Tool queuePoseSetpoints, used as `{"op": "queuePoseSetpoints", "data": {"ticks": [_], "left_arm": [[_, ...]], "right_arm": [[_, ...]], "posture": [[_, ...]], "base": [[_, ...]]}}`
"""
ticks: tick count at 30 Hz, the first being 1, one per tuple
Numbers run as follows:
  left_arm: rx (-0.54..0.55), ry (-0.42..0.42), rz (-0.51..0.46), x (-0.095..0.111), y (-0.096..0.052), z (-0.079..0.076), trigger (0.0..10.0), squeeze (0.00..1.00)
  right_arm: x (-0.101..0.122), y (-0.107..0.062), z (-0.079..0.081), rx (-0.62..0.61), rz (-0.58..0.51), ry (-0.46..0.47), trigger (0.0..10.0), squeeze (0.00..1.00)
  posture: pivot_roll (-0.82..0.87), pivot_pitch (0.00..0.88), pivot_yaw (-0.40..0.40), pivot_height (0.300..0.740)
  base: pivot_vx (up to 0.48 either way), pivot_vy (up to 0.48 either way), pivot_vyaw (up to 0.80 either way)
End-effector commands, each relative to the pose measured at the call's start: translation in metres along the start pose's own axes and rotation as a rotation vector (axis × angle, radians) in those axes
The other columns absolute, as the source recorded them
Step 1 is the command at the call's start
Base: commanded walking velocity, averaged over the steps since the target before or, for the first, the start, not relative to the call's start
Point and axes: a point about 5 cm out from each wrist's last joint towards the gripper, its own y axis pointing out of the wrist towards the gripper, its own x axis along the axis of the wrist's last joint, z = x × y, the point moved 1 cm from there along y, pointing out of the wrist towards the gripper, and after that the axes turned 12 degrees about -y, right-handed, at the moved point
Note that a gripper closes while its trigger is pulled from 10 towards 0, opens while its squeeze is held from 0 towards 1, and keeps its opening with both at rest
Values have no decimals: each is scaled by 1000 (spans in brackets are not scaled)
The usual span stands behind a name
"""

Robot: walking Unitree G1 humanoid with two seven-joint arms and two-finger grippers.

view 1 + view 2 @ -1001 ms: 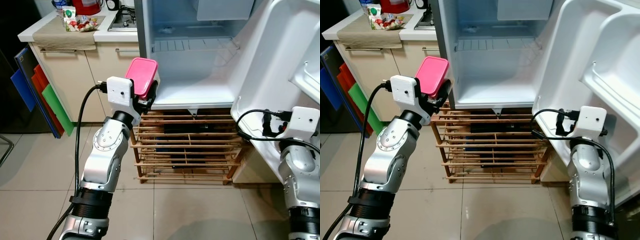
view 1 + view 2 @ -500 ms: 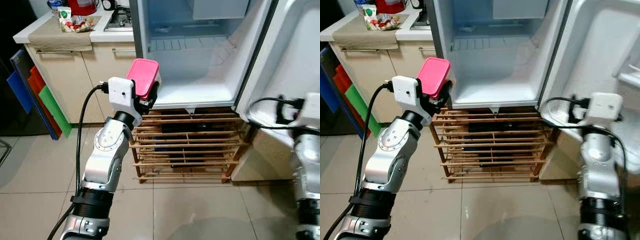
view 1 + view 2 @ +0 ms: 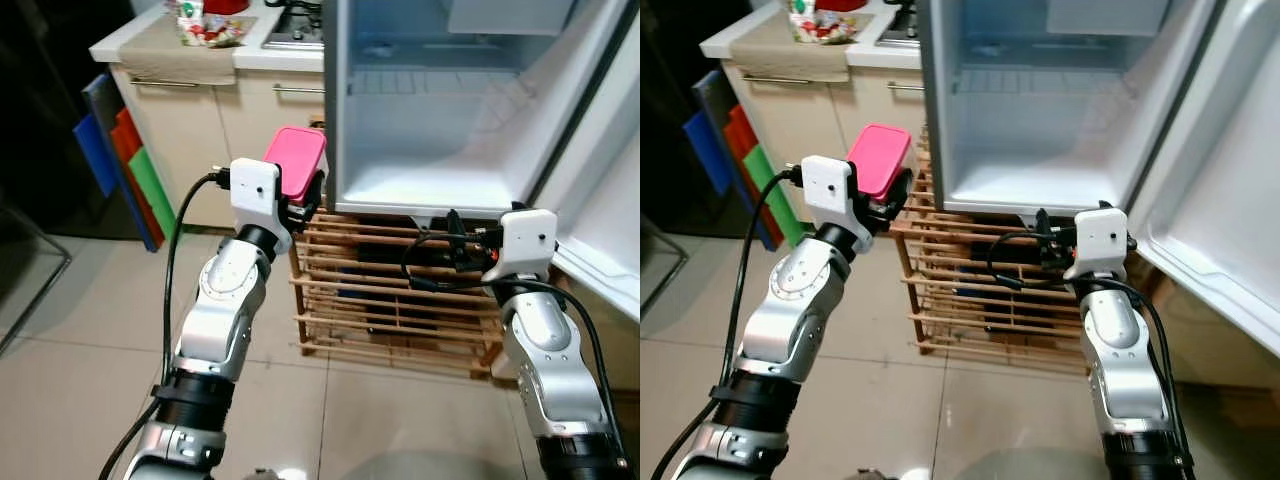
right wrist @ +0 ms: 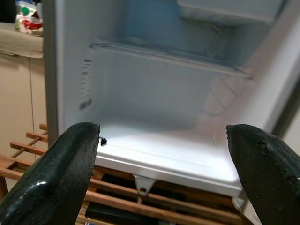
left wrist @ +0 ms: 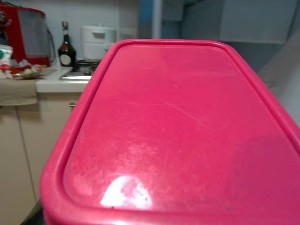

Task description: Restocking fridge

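Observation:
A container with a pink lid (image 3: 296, 176) is raised in my left gripper (image 3: 300, 195), which is shut on it, just left of the open fridge (image 3: 345, 120). The left wrist view looks across that pink lid (image 5: 178, 126) at close range. The fridge interior shows a bare white floor (image 3: 440, 186) and a wire shelf (image 3: 430, 82). My right gripper (image 3: 462, 243) hovers below the fridge's front bottom edge. Its fingers (image 4: 65, 173) stand wide open with nothing between them, facing the cavity (image 4: 164, 112).
The fridge door (image 3: 610, 190) hangs open on the right. A wooden slatted rack (image 3: 400, 310) stands under the fridge. A kitchen counter (image 3: 175, 55) with snack packets is at the back left, and coloured cutting boards (image 3: 125, 165) lean against it. Tiled floor (image 3: 80, 390) lies in front.
The camera has swung, shifting the scene to the right. My right arm has left the door and come in front of the fridge's lower edge. The left gripper still holds the container.

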Motion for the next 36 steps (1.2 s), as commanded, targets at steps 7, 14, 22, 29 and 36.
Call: {"op": "queuePoseSetpoints", "data": {"ticks": [7,14,22,29,36], "left_arm": [[-7,40,-8,5,4,3,10000,0],[-14,51,4,4,3,5,10000,0],[-43,41,11,3,5,0,10000,0],[-182,64,0,6,8,-22,10000,0],[-185,78,49,-3,10,-30,10000,0]], "right_arm": [[3,0,0,-2,-3,-1,10000,0],[0,-2,8,22,23,10,10000,0],[0,-3,9,23,11,15,10000,0],[1,-3,10,23,9,14,10000,0],[0,-3,10,23,9,10,10000,0]], "posture": [[-160,0,52,740],[-154,0,53,740],[-153,0,56,740],[-157,0,59,740],[-161,0,63,740]], "base": [[480,0,0],[480,0,-443],[480,0,-287],[466,0,0],[0,0,0]]}}
